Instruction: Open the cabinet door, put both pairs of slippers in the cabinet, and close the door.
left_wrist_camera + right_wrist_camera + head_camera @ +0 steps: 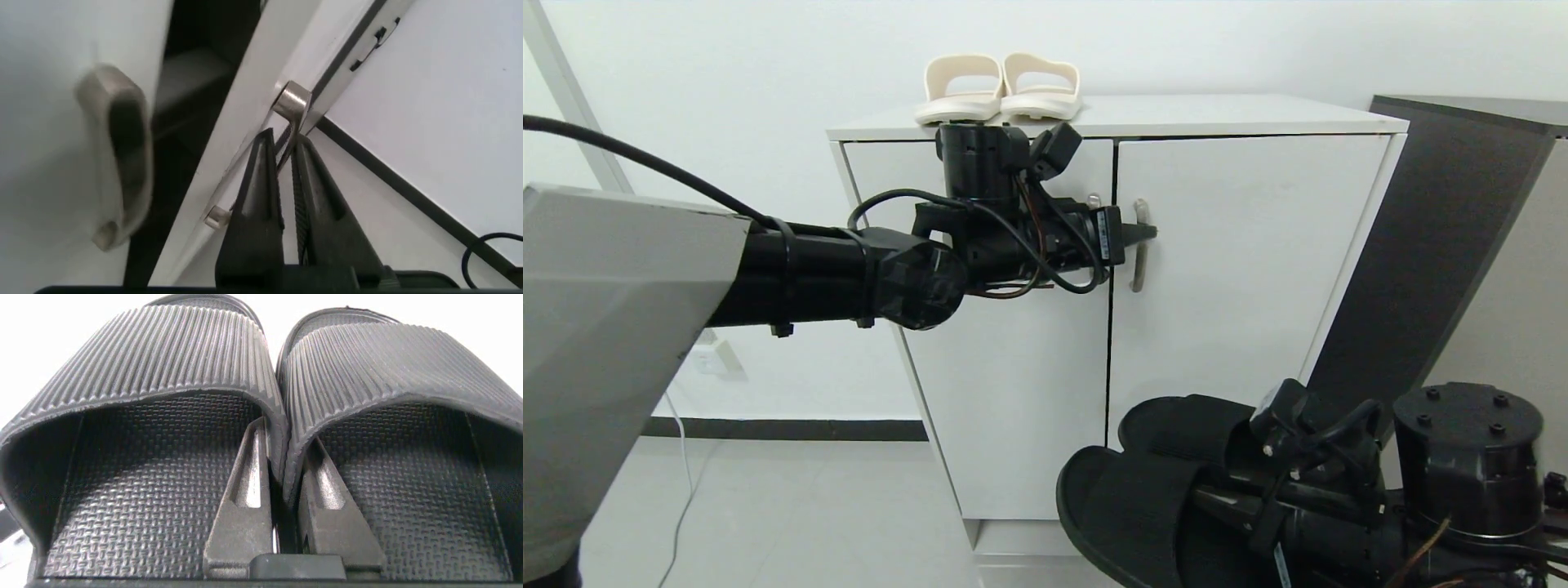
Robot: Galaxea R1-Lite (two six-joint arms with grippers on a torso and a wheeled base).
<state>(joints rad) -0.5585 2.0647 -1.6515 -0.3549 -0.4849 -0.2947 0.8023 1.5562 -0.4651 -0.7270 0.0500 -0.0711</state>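
black ribbed slippers (163,392) pinched in right gripper (284,445), left gripper (281,140) clamped on silver door handle (290,102)

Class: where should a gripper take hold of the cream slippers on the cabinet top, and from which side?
Probably pinch the two touching inner strap walls, coming from the front: the cream slippers sit side by side at the cabinet edge, strap openings facing forward.

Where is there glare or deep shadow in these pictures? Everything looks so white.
Head view: soft, even light; the cabinet nearly blends into the wall, with a thin shadow under its top. Left wrist view: the metal door handle in the left gripper glints; the gap beside it is dark. Right wrist view: the black slippers catch light on their ribbed straps and are darker beneath.
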